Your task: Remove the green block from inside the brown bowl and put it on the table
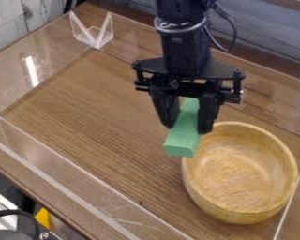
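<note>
Green block [183,134] held tilted just outside bowl's left rim, above the worktop [90,112].

Open wood grain is seen left and front of the bowl [240,171], bounded by low clear walls [40,192]. The bowl's right edge is just inside the frame; the block's upper end is hidden between the fingers. The gripper [187,120] points down, its jaws closed partway onto the block.
</note>
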`<state>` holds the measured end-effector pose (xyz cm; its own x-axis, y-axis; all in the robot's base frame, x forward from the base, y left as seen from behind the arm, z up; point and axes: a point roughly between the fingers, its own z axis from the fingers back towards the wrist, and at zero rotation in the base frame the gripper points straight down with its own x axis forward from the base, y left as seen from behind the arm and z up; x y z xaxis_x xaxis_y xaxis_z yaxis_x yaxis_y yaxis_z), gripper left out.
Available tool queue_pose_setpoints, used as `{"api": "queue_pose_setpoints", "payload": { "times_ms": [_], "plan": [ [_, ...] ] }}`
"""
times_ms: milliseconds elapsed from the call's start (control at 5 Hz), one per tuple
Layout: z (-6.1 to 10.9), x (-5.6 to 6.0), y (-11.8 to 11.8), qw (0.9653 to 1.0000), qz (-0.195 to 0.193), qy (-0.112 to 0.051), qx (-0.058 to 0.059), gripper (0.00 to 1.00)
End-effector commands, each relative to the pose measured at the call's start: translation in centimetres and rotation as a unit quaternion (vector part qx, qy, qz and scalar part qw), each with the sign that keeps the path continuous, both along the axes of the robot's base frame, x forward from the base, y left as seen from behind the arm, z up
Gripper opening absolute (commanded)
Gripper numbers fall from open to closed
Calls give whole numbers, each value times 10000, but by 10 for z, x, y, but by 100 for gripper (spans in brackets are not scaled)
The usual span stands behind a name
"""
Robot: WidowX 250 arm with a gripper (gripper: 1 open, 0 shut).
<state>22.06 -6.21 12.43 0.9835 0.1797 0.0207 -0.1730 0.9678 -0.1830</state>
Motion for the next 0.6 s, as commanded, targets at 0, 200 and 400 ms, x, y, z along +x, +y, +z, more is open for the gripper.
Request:
{"api": "queue_pose_setpoints", "payload": {
  "times_ms": [0,200,400],
  "plan": [
    [3,3,-1,9999,-17,-117,20,0],
    [2,3,-2,9999,-8,-112,34,0],
    [1,4,-3,9999,0,-108,47,0]
  ]
}}
